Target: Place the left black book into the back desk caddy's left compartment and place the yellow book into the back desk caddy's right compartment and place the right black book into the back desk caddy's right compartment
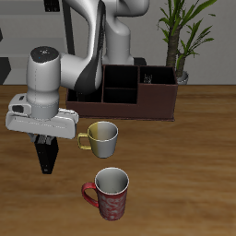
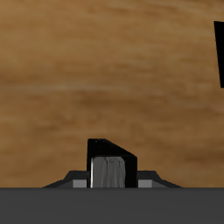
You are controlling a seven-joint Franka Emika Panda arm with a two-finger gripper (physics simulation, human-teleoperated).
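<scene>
Between my jaws sits a thin black book, gripped by its edge with the grey pages showing, so the jaws stand narrow and closed on it. I hang low over bare table, off to one side of it and well clear of everything else. A dark shape cuts into the rim of my own view, but too little of it shows to name it.

Nearest me on the table is a brass-coloured mug, and a red mug stands nearer the front edge. Both are upright and neither is part of my job. Farther back is the caddy, a dark box with dividers, open at the top. Behind it stands a potted plant.

I judge this to be the carrying step for one of the black books, though which of the two I cannot tell. No yellow book is in sight. Next I need to lift high enough to clear the mugs and the caddy's wall, travel back over the right compartment, hold the book upright and lower it before I let go.
</scene>
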